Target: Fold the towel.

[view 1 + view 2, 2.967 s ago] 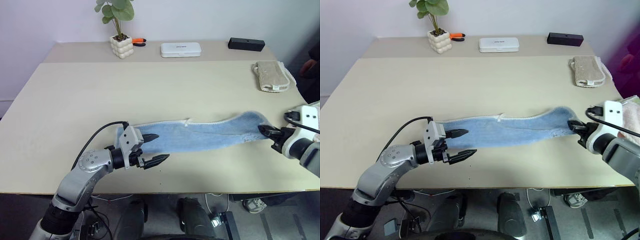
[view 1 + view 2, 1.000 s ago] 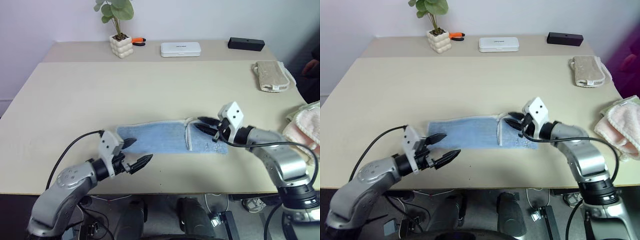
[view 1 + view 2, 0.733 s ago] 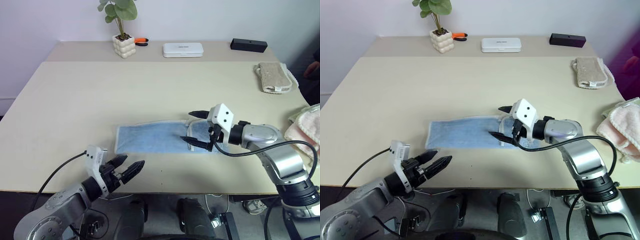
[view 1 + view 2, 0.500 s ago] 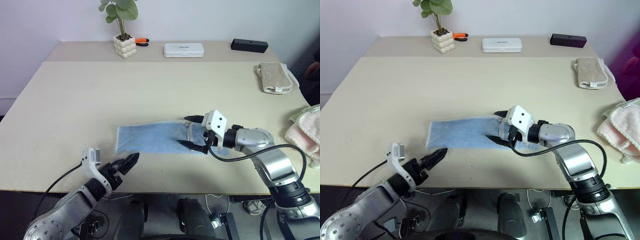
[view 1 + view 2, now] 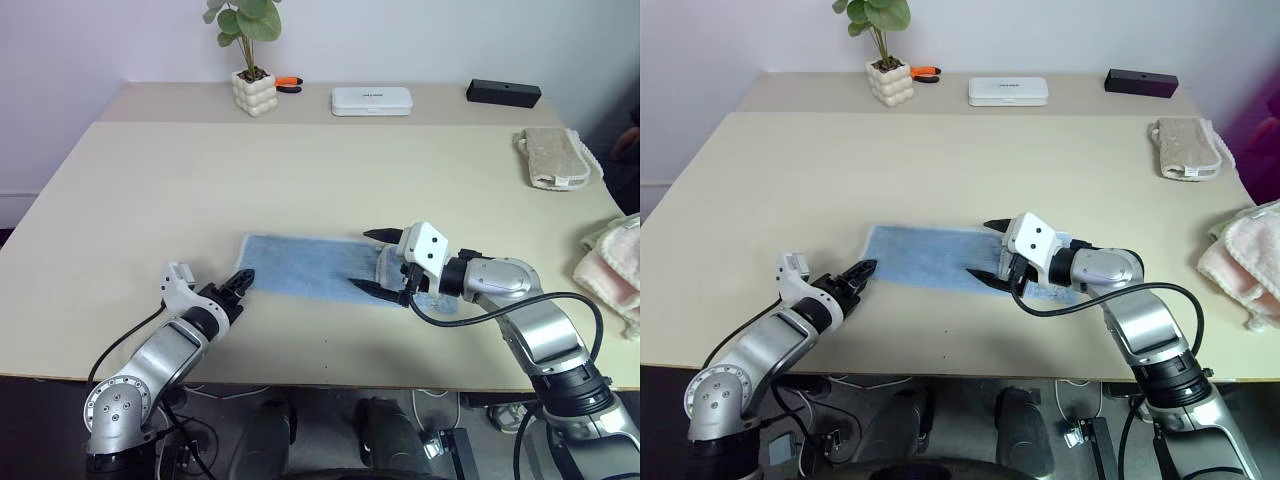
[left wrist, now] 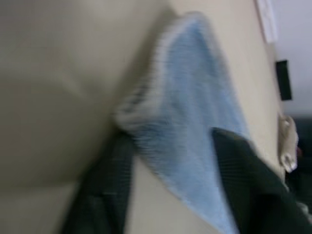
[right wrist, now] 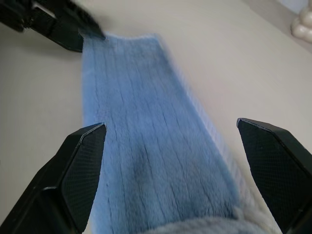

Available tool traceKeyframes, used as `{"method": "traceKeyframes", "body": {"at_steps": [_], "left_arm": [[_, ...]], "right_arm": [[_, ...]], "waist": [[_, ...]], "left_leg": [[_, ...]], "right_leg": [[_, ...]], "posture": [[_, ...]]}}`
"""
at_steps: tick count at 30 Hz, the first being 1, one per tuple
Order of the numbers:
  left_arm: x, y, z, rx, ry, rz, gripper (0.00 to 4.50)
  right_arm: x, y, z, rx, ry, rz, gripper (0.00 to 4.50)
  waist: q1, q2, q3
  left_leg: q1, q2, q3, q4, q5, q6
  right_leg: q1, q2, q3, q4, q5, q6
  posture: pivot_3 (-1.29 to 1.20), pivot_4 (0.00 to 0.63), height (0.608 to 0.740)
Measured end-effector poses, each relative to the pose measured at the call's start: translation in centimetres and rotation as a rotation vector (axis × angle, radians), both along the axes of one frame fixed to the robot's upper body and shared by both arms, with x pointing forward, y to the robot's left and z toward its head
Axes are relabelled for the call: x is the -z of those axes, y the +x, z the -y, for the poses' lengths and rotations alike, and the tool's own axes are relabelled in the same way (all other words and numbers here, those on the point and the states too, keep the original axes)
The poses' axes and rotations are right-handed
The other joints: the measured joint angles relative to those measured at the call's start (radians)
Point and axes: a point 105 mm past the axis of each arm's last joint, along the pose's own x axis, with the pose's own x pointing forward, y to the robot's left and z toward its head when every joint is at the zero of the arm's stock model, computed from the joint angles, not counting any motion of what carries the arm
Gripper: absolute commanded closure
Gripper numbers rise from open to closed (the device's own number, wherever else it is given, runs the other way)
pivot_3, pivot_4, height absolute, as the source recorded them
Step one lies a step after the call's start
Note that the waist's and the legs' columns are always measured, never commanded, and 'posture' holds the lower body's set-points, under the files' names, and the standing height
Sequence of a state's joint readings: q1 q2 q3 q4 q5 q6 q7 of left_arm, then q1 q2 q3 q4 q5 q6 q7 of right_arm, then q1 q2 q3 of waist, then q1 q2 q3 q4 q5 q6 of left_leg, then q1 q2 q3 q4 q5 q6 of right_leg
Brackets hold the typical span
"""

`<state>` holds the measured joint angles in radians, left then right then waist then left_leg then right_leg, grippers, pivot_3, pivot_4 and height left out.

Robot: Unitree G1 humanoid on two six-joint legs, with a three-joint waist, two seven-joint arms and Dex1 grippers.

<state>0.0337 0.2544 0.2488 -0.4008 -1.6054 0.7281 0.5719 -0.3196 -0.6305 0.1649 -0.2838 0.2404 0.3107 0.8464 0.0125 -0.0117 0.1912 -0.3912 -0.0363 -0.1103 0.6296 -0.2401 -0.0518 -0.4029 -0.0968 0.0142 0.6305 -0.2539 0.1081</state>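
- Black fingers of the right gripper [image 5: 378, 261] stand spread wide, one above and one below the right end of the towel [image 5: 310, 268], holding nothing.
- Light blue and folded over at its right end, the towel lies flat as a narrow strip just below the middle of the head views, on the beige table [image 5: 300, 180].
- Left gripper [image 5: 238, 281], lower left of the frame, has its fingers drawn narrow at the towel's near left corner; the left wrist view shows one finger on each side of that corner, but whether they pinch it I cannot tell.
- Right wrist view looks along the strip to the left gripper [image 7: 58, 24] at its far end.
- Beige folded towel [image 5: 552, 157] lies at the upper right; a pink-and-cream pile [image 5: 612, 268] sits at the right edge.
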Motion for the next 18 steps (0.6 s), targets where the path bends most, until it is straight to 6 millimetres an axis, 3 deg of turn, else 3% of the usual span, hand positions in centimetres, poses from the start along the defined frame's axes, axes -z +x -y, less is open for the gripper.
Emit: {"method": "traceKeyframes", "body": {"at_steps": [1,8,10,14,18], "left_arm": [[0.2,0.1,-0.1,-0.002,-0.002,-0.009,4.41],[-1.5,0.7,-0.6,-0.011,-0.009,0.088,4.47],[-2.8,0.9,-1.6,-0.03,0.022,0.159,4.47],[-5.0,0.6,-5.5,-0.075,0.175,0.277,4.47],[-6.9,0.7,-6.9,-0.051,0.269,0.381,4.47]], "right_arm": [[-0.1,-0.1,-0.1,0.004,0.0,0.0,0.1],[-0.3,-0.3,-0.3,0.019,0.004,-0.004,0.1],[-0.4,-0.3,-0.4,0.021,0.004,-0.004,0.1],[-0.4,-0.3,-0.3,0.029,0.003,-0.009,0.1],[-0.6,-0.2,-0.3,0.029,0.004,-0.003,0.1]], "waist": [[0.0,0.0,0.0],[-0.001,-0.001,0.0],[-0.002,-0.001,0.0],[-0.006,-0.001,0.001],[0.0,-0.002,0.001]], "left_leg": [[0.0,0.0,0.0,0.0,0.0,0.0],[-0.001,0.0,0.0,0.0,0.0,0.0],[0.0,0.0,0.0,-0.001,0.0,0.0],[-0.001,0.0,0.0,-0.002,0.0,0.0],[-0.002,0.0,0.0,-0.002,0.0,0.0]], "right_leg": [[0.0,0.0,0.0,0.0,0.0,0.0],[-0.001,0.0,0.0,0.0,0.0,0.0],[-0.001,0.0,0.0,0.0,0.0,0.0],[-0.002,0.0,0.0,-0.001,0.0,0.0],[-0.002,0.0,0.0,-0.001,0.0,0.0]], "posture": [[0.0,0.15,0.738],[0.0,0.15,0.738],[0.0,0.15,0.738],[0.0,0.15,0.738],[0.0,0.15,0.738]]}}
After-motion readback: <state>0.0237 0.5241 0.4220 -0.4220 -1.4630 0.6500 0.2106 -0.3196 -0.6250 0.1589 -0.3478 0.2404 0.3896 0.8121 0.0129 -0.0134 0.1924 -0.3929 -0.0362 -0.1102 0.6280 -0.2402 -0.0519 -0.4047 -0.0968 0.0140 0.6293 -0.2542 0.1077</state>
